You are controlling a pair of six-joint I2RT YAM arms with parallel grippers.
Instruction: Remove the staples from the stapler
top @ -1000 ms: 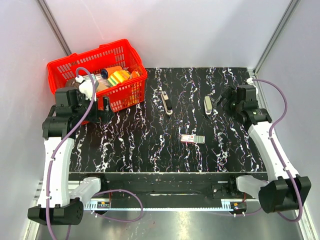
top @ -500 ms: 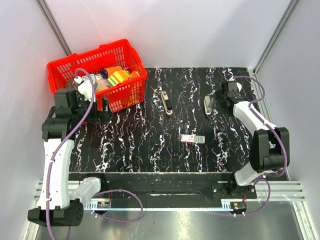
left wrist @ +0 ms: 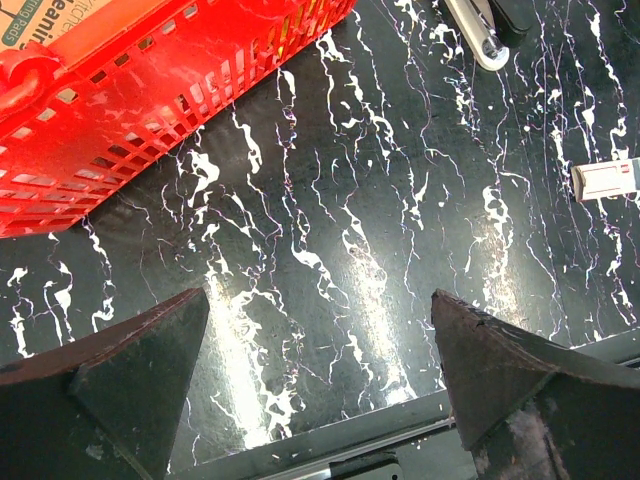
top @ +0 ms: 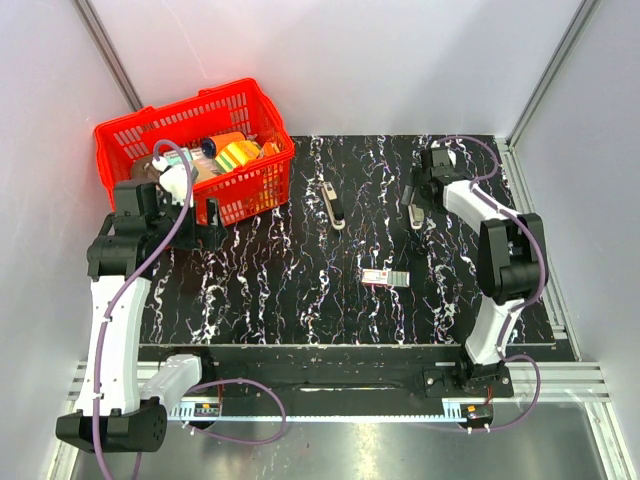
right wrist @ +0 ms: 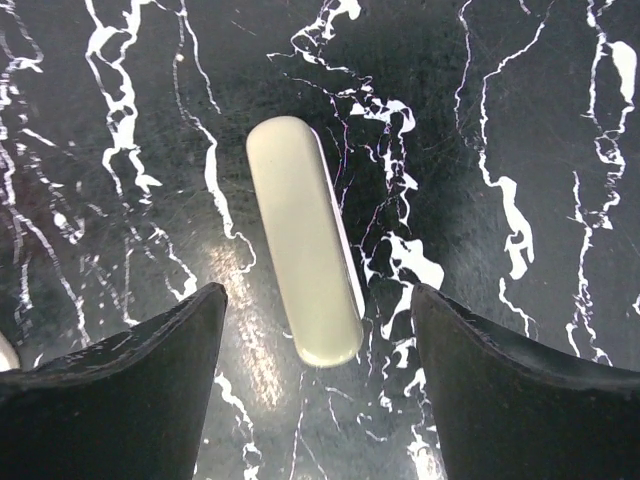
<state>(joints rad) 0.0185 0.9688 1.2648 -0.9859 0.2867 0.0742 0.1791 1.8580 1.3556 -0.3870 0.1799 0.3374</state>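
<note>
A red plastic mesh basket (top: 200, 145) full of packaged goods sits at the far left corner of the black, white-veined desk (top: 260, 290). Just in front of it the left hand (top: 208, 216) hovers over bare desk, released, its fingers (left wrist: 110, 380) spread wide with nothing between them. Near the middle lies the beige-and-black stapler (top: 333, 205), and nearer the arms a small flat pink-and-white packet (top: 385, 277). Further right lies a pale grey rounded oblong piece (right wrist: 305, 255), flat on the desk. The right hand (right wrist: 318, 300) is poised above it, released, one finger on each side and neither touching.
</note>
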